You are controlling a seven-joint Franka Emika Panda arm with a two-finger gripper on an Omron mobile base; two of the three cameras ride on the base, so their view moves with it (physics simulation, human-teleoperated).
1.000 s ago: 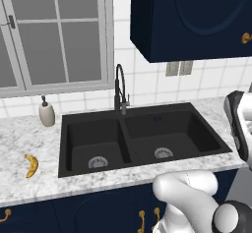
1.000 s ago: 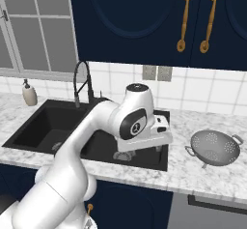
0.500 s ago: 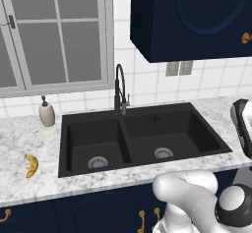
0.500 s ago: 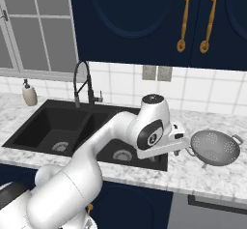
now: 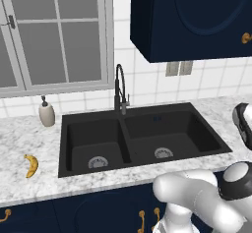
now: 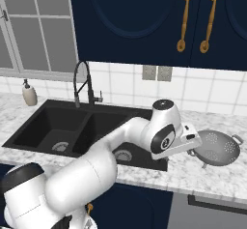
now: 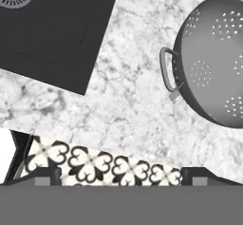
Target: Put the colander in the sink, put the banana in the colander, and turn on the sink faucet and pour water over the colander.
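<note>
The marble counter point(image 6: 212, 177) is white with grey veins and runs the full width under dark blue cabinets point(image 6: 144, 25) with brass handles. Set into it is the sink point(image 5: 142, 136), a large matte black rectangle split into two basins, each with a round silver drain in its floor; both basins hold nothing. Behind the divider stands the sink faucet point(image 5: 119, 87), a tall black gooseneck with an arched spout and a small lever on its side; no stream shows at the spout.

The white arm reaches from the lower left of the right base view across the right basin, and its gripper point(image 6: 193, 141) hangs just beside the colander point(image 6: 218, 147), over the counter between the sink's right edge and the bowl. In the hand view the two dark finger tips stand far apart at the bottom corners with nothing between them, so the hand is wide open and holds nothing.

The colander point(image 7: 213, 60) sits upright on the counter well right of the sink. It is a round silver-grey metal bowl with clusters of small holes, and a thin loop handle juts from its rim toward the sink.

A beige soap bottle point(image 5: 47, 113) stands left of the sink by the window. The banana point(image 5: 31, 165), small, curved and yellow with darker tips, lies on the counter just left of the left basin, well apart from the colander.
</note>
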